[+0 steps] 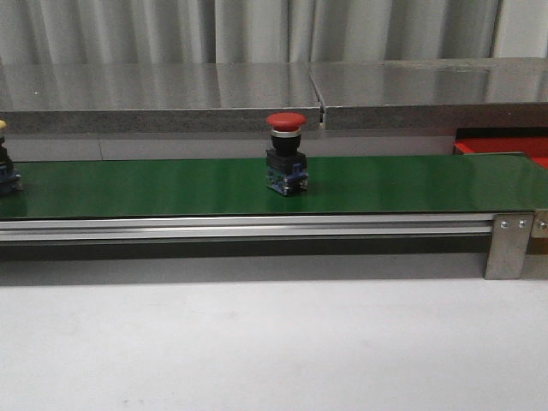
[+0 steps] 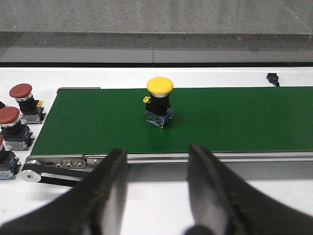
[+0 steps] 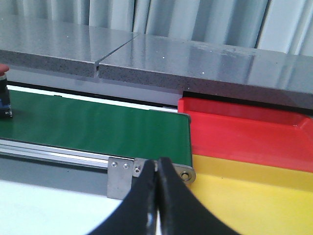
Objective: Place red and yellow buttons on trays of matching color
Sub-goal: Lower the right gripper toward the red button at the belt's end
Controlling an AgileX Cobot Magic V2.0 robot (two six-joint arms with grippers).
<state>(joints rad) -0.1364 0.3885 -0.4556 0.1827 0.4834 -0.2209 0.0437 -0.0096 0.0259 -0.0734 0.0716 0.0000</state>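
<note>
A red button point(image 1: 285, 154) stands upright in the middle of the green belt point(image 1: 171, 184); it also shows at the edge of the right wrist view point(image 3: 3, 98). Further along the belt stands a yellow button point(image 2: 160, 100), cut off at the left edge of the front view point(image 1: 4, 163). My left gripper point(image 2: 157, 164) is open and empty, on the near side of the belt and in line with the yellow button. My right gripper point(image 3: 156, 169) is shut on nothing, near the belt's end. Beside that end lie the red tray point(image 3: 244, 129) and the yellow tray point(image 3: 244, 200). No gripper shows in the front view.
Three more red buttons point(image 2: 22, 98) stand on the white table beyond the belt's other end. A grey stone ledge point(image 1: 171, 98) runs behind the belt. An aluminium rail with a bracket point(image 1: 507, 244) edges the belt's near side.
</note>
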